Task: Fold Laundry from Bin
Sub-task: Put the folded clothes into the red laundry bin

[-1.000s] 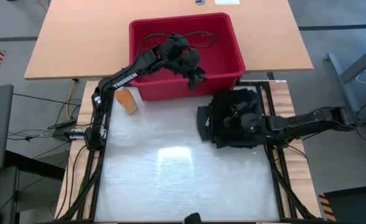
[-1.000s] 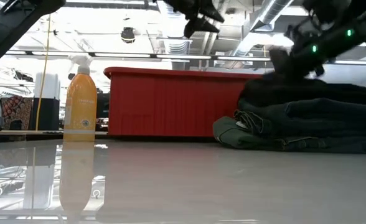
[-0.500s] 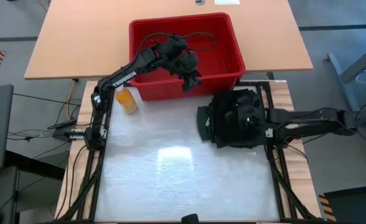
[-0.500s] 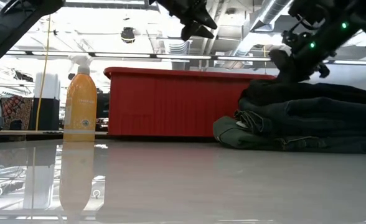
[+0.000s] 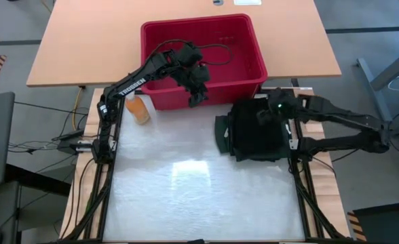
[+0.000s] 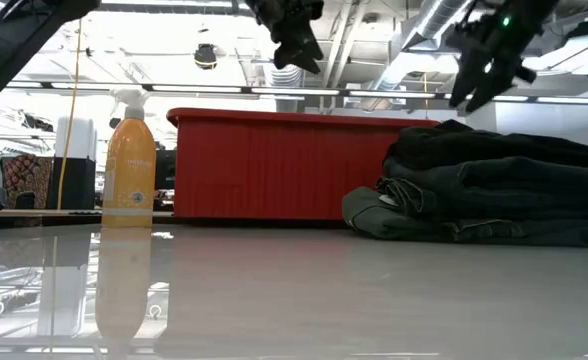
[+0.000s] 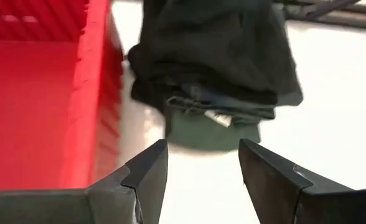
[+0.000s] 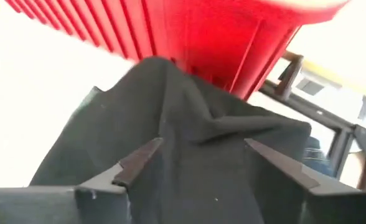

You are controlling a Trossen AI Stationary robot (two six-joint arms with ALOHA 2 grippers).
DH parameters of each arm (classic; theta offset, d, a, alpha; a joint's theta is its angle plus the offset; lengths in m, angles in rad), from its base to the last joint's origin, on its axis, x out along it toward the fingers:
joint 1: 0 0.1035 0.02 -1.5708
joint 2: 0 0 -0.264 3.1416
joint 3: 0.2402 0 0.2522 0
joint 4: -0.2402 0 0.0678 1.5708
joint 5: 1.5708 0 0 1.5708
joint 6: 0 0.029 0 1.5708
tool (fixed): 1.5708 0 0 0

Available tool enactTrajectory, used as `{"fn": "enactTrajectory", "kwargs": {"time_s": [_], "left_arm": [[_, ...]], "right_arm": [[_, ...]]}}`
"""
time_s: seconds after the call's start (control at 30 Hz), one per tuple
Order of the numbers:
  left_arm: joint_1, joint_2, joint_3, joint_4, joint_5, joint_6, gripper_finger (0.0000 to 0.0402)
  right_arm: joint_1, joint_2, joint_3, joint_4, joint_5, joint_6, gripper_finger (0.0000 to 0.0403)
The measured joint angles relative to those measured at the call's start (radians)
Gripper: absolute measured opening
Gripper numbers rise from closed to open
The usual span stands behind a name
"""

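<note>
The laundry (image 5: pixel 254 130) is a folded stack of dark garments lying flat on the white table's right side, with a black piece on top (image 8: pixel 189 137) and a dark green one with a white label at the bottom (image 7: pixel 215 129). The red bin (image 5: pixel 203 54) stands at the far edge. My right gripper (image 5: pixel 271 112) hovers open just above the stack's far part (image 6: pixel 482 85), touching nothing. My left gripper (image 5: pixel 196 95) hangs open and bare above the bin's near wall (image 7: pixel 89 93), high over the table (image 6: pixel 296 45).
An orange spray bottle (image 5: pixel 138 108) stands left of the bin. Black frame rails (image 5: pixel 298 163) run along the table's right side, close to the stack. The white tabletop (image 5: pixel 199 190) stretches toward the near edge. A tan wooden table (image 5: pixel 84 41) lies behind.
My right gripper has opened, let go of the stack's top garment and risen off it toward the far edge. The stack has stayed in place. My left gripper has moved from over the bin's inside toward the near edge, to above the bin's near wall.
</note>
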Motion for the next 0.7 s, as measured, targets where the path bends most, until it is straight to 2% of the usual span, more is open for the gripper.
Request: {"fn": "enactTrajectory", "kwargs": {"time_s": [0.17,0.3,0.47,0.6,0.7], "left_arm": [[-0.007,-0.038,0.000,-0.022,-0.088,0.024,0.0185],[0.000,-0.065,0.000,-0.049,-0.111,0.028,0.0185],[0.009,-0.118,0.000,-0.096,-0.193,0.023,0.0185],[0.008,-0.141,0.000,-0.104,-0.201,0.033,0.0185],[0.008,-0.146,0.000,-0.104,-0.201,0.057,0.0185]], "right_arm": [[0.015,0.000,0.119,-0.093,-0.014,0.005,0.0255],[0.054,0.000,0.167,-0.097,-0.080,0.047,0.0255],[0.137,0.001,0.174,-0.054,-0.187,0.125,0.0255],[0.202,0.022,0.164,-0.051,-0.098,0.138,0.0255],[0.207,0.040,0.153,0.002,-0.019,0.108,0.0255]]}}
